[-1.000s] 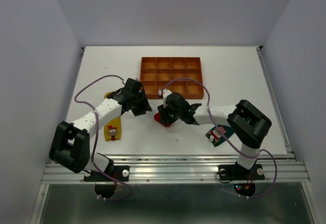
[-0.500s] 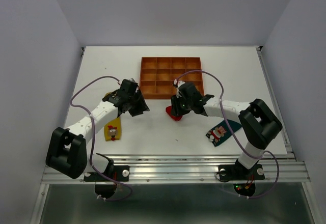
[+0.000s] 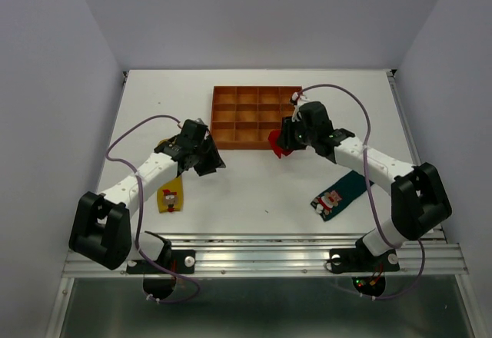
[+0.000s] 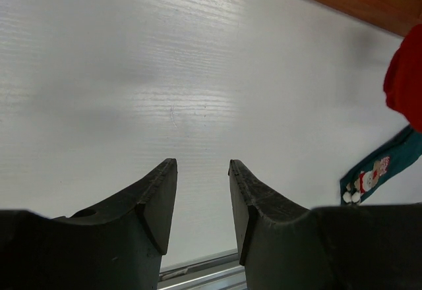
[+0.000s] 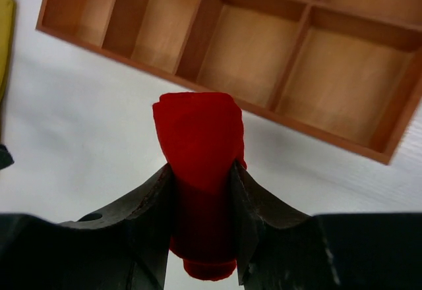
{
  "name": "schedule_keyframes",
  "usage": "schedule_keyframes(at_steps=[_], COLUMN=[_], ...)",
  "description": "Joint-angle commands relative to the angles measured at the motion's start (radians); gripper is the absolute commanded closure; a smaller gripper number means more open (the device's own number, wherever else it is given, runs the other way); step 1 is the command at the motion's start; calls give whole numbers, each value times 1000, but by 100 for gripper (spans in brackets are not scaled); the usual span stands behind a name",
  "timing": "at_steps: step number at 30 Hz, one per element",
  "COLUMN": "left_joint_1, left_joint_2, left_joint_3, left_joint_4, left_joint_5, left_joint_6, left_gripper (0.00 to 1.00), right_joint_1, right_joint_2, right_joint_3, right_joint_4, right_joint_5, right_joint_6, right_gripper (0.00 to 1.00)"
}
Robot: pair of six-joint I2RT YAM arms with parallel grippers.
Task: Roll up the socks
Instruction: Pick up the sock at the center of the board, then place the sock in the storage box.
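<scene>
Since a second ago the right gripper has carried the red sock from mid-table to the near edge of the tray; from above, one white table between pale walls, one tray, three socks, the yellow sock and teal sock flat, both arms angled inward. Left wrist: the left gripper hangs over the table, jaws apart on nothing. Right wrist: jaws pinch the rolled red sock before the tray's wall.
</scene>
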Motion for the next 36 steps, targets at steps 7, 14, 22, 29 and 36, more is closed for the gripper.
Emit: schedule_keyframes(at_steps=[7,14,22,29,36], left_joint_1=[11,27,65,83,97], left_joint_2=[54,123,171,189,206], left_joint_3=[92,155,212,209,214], left_joint_4=[-9,-13,4,10,17], left_joint_5=[14,10,22,20,20], left_joint_6=[29,48,58,61,64], left_gripper=[52,52,52,52,53], right_joint_1=[-120,-151,-151,-151,-151], right_joint_2=[-36,45,185,226,271], right_joint_3=[163,240,326,334,324], right_joint_4=[-117,-130,-141,-142,-141], right_joint_5=[228,308,276,235,176], right_joint_6=[-186,-292,-438,-499,-550], right_gripper=[99,99,99,99,99])
